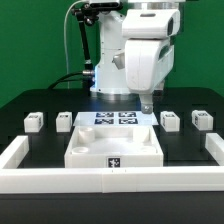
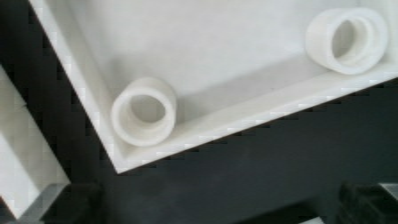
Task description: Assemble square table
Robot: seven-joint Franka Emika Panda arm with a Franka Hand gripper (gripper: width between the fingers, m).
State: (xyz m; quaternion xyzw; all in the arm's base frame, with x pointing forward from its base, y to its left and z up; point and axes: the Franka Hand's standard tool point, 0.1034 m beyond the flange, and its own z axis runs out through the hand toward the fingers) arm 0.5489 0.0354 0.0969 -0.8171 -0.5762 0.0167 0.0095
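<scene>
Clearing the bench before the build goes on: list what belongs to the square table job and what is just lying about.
Belongs to the job:
square tabletop; legs, counted from the exterior view's left: first leg, second leg, third leg, fourth leg; gripper, open.

Just lying about:
marker board; white border rail.

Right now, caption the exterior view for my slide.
Open gripper hovers by the tabletop, two legs on each side.

The slab is seen whole from the front, slightly above, at middle distance, with the arm faced behind it. From the wrist, one corner is viewed very close; the slab and the white border rail are shared.
</scene>
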